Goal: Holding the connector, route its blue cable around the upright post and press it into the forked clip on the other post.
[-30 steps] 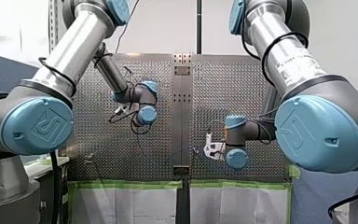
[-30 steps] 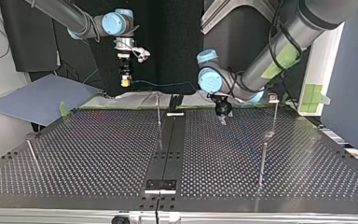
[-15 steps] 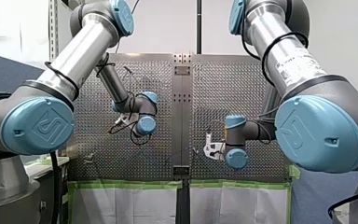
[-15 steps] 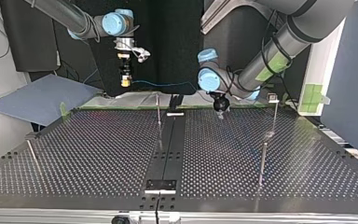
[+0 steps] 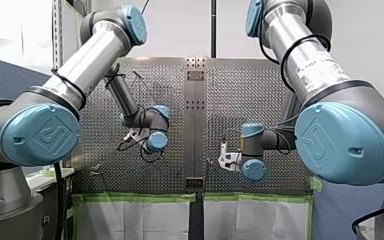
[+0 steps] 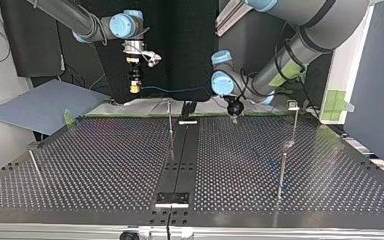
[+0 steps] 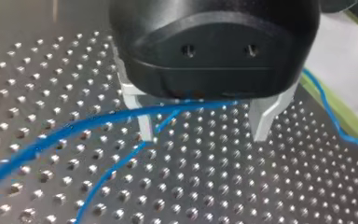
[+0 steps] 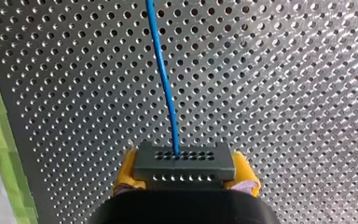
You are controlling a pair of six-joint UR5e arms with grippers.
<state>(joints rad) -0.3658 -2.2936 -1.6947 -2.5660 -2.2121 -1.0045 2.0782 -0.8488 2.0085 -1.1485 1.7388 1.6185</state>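
Note:
My right gripper (image 8: 184, 173) is shut on the grey connector (image 8: 184, 162), held between its yellow pads (image 8: 125, 171). The blue cable (image 8: 163, 79) leaves the connector and runs ahead over the perforated table. In the top view my right gripper (image 6: 135, 88) hangs above the far edge, and the cable (image 6: 180, 91) stretches level towards my left gripper (image 6: 234, 115). My left gripper (image 7: 204, 133) is open just above the table, its metal fingers (image 7: 263, 120) apart; the cable (image 7: 98, 122) passes close under its body by one finger. A thin upright post (image 6: 170, 119) and a clip-topped post (image 6: 294, 120) stand apart.
Another post (image 6: 281, 172) stands nearer the camera at the top view's right, and a leaning rod (image 6: 35, 165) at its left. A dark centre rail (image 6: 180, 160) splits the table. A blue-grey board (image 6: 45, 105) lies beyond the far left corner. Green tape (image 8: 2, 154) lines the edge.
My left gripper has drawn back towards the table's far edge in the top view, coming close to the cable. My right gripper with the connector has stayed still.

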